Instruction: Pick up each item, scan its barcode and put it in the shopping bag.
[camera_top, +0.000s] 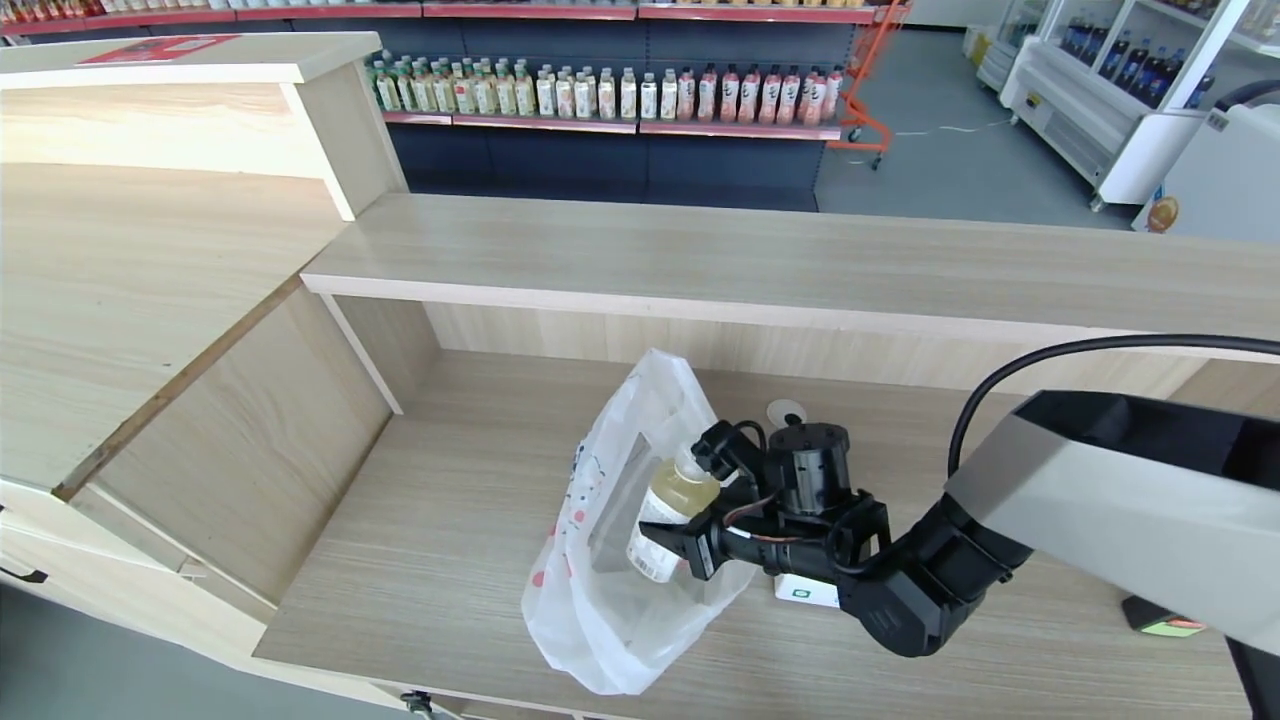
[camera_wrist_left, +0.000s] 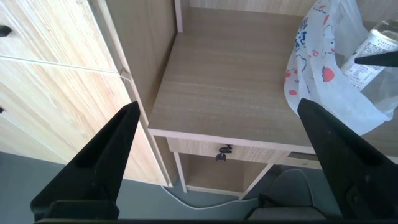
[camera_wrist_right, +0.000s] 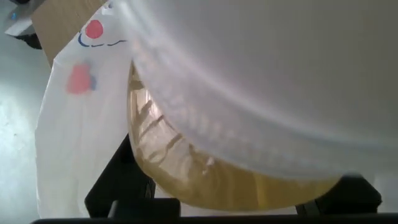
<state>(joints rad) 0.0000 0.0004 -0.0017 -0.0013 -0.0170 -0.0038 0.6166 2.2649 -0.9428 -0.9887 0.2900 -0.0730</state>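
The right end effector (camera_top: 676, 541) pinches a bottle of pale yellow drink (camera_top: 672, 503) by its body. It holds the bottle tilted in the open mouth of the white shopping bag (camera_top: 598, 610), which slumps on the wooden table (camera_top: 450, 520). In the right wrist view the bag's film lies behind the bottle (camera_wrist_right: 236, 180), just beside the dark fingers (camera_wrist_right: 118, 186). The left end effector (camera_wrist_left: 217, 106) hangs spread and empty off the table's near edge, well apart from the bag (camera_wrist_left: 311, 62), so nothing braces the bag open. The main risk appears to be the loose plastic. If film is trapped between a finger and the bottle, releasing or withdrawing could drag the bag along or tip it. A bottle let go while leaning could also roll out of the mouth rather than settle inside. A small white box (camera_top: 805, 592) lies under the right wrist, near enough that a low retreat might nudge it.
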